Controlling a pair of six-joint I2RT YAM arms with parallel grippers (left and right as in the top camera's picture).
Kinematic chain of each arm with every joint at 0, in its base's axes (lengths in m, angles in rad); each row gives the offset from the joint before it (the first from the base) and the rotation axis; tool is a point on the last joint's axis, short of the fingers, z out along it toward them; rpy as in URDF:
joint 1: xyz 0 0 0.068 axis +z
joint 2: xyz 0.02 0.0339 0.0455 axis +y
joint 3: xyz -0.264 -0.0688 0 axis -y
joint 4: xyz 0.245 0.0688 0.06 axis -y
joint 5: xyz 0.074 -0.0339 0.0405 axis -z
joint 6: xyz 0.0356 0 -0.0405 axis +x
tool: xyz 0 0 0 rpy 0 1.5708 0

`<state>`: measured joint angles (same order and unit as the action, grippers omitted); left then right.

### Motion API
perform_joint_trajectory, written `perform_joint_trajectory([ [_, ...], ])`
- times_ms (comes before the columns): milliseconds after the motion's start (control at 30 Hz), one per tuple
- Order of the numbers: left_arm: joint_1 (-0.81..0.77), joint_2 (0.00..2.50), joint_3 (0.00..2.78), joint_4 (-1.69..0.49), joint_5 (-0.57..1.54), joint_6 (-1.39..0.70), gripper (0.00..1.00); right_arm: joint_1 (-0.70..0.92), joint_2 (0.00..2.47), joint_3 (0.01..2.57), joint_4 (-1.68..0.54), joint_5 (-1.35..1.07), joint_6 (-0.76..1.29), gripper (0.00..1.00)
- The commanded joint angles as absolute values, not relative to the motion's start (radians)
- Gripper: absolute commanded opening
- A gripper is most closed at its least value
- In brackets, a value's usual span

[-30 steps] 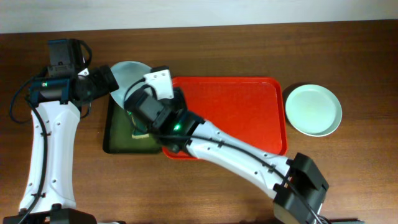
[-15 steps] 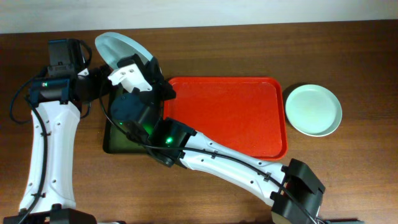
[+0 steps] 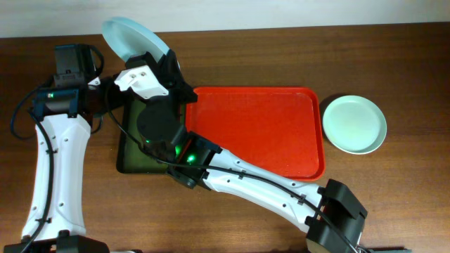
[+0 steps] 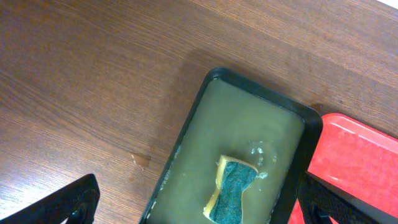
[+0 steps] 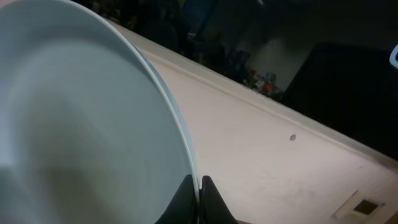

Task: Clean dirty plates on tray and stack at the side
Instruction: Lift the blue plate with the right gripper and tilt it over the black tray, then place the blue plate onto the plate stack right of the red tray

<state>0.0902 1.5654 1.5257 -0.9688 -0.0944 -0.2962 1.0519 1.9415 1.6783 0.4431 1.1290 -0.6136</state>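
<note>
My right gripper (image 3: pixel 156 62) is shut on the rim of a pale blue plate (image 3: pixel 131 38) and holds it tilted, high above the table's back left. In the right wrist view the fingertips (image 5: pixel 199 191) pinch the plate (image 5: pixel 81 124) at its edge. The red tray (image 3: pixel 260 130) lies at the centre with nothing on it. A pale green plate (image 3: pixel 354 124) rests on the table to its right. A third plate is not in view. My left gripper (image 3: pixel 112 98) is open and empty over the green tray's left side; its fingers (image 4: pixel 202 211) are spread wide.
A dark green tray (image 4: pixel 205 124) with murky water and a yellow-and-green sponge (image 4: pixel 233 186) stands left of the red tray (image 4: pixel 360 162). My right arm crosses over it in the overhead view. Bare wooden table (image 3: pixel 394 204) lies around them.
My right gripper has lifted the pale blue plate from over the green tray up and toward the back left, tilting it. The left arm has not moved.
</note>
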Motion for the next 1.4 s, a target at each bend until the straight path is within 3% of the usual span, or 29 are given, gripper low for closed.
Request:
perform_joint_trajectory([
  [0,0.093,1.571,1.522,-0.967,-0.102,-0.306,0.99,1.053,1.937,1.694,0.45,1.137,-0.658,0.04],
  [600,0.093,1.571,1.522,-0.967,-0.102,-0.306,0.99,1.051,1.937,1.694,0.375,1.138,-0.619,0.05],
  [700,0.093,1.571,1.522,-0.967,-0.102,-0.306,1.0,1.021,1.937,1.694,0.159,1.137,-0.356,0.04],
  [767,0.093,1.571,1.522,-0.967,-0.102,-0.306,0.99,0.99,1.937,1.694,-0.093,1.103,-0.036,0.05],
  [867,0.093,1.571,1.522,-0.967,-0.102,-0.306,0.99,0.943,1.937,1.694,-0.369,0.854,0.262,0.05],
  [1000,0.093,1.571,1.522,-0.967,-0.102,-0.306,0.99,0.88,1.937,1.694,-0.539,0.582,0.41,0.04],
  [1133,0.093,1.571,1.522,-0.967,-0.102,-0.306,0.99,0.814,1.923,1.694,-0.567,0.58,0.41,0.04],
  [1267,0.093,1.571,1.522,-0.967,-0.102,-0.306,0.99,0.69,1.84,1.694,-0.637,0.56,0.65,0.04],
  [1367,0.093,1.571,1.522,-0.967,-0.102,-0.306,0.99,0.55,1.812,1.694,-0.746,0.479,0.649,0.04],
])
